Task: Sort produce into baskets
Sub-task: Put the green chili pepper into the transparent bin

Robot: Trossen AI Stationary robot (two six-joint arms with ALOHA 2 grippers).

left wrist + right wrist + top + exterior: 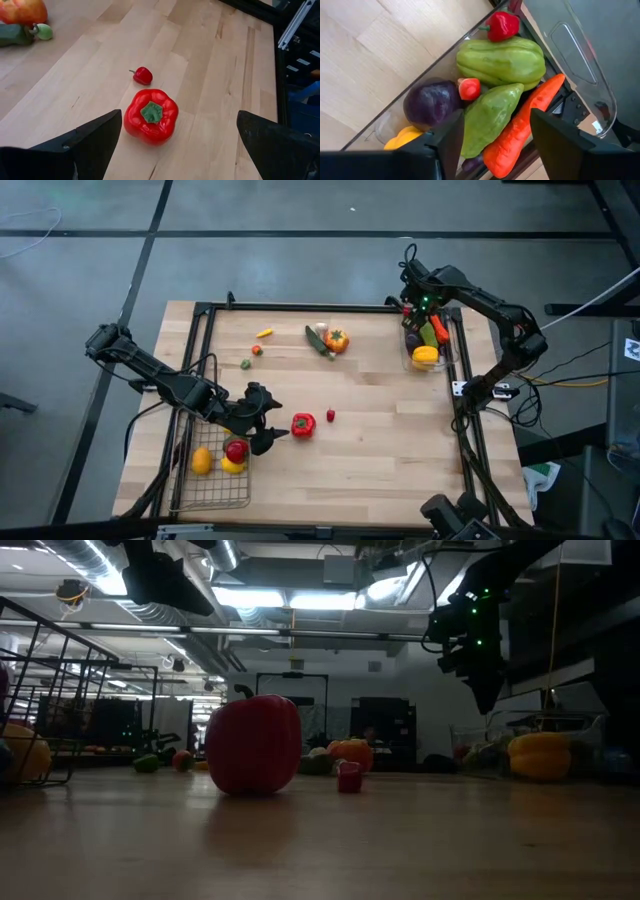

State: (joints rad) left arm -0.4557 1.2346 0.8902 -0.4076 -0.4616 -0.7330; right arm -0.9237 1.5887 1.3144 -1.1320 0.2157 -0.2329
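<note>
We have the left claw [272, 423] spread wide before the red pepper [303, 423], ready to close on it, while the right claw [418, 308], empty and parted, hangs over the clear bin [448, 363].

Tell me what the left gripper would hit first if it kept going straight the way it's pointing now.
Most likely the red bell pepper: it lies just ahead of the open left gripper, roughly between its fingers, with a tiny red piece beyond it. How high the gripper hangs is unclear.

Red pepper [254, 744] stands near tiny red piece [348, 777].
</note>
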